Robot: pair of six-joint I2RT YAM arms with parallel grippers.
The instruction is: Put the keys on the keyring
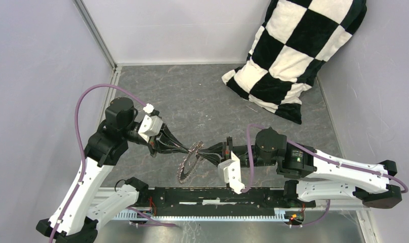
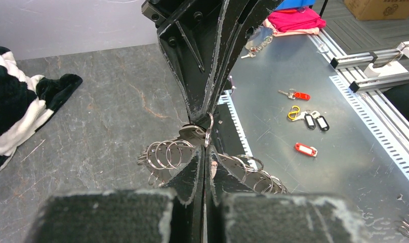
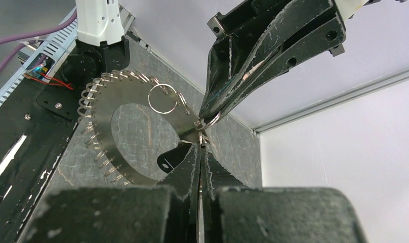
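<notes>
Loose keys (image 2: 310, 121), left wrist view only

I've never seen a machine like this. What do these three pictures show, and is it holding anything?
These are two robot arms, each ending in a two-finger pincer. One picture looks down from above. The other two come from a camera on each wrist, so that arm's own fingers fill the bottom. The left gripper and right gripper are both shut, pinching the edge of the keyring, a metal disc hung with little rings, held between them. A checkered cushion lies on the grey table. Coloured key tags lie on a metal shelf.
</notes>
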